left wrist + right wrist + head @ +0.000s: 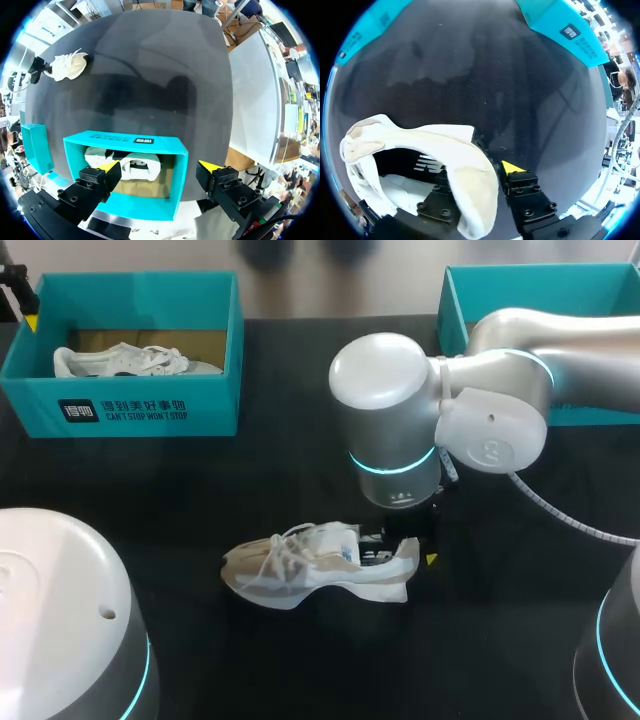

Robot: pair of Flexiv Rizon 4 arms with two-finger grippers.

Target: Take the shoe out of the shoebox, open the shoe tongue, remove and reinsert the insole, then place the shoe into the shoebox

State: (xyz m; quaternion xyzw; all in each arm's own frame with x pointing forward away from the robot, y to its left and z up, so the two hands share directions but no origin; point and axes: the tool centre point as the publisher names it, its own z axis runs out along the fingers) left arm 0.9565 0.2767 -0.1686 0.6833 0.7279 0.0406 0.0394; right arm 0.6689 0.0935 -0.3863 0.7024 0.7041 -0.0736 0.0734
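Note:
A white and beige shoe stands on its sole in the middle of the black table, toe pointing left; it also shows far off as the shoe. My right gripper stands at its heel. In the right wrist view the heel of the shoe sits between the fingers of my right gripper; one yellow fingertip stands a sliver clear of the heel, the other is hidden inside the shoe. My left gripper hangs open and empty just outside the teal shoebox.
The teal shoebox at the back left holds a second white shoe. Another teal box stands at the back right, behind my right arm. My left arm's white housing fills the near left corner.

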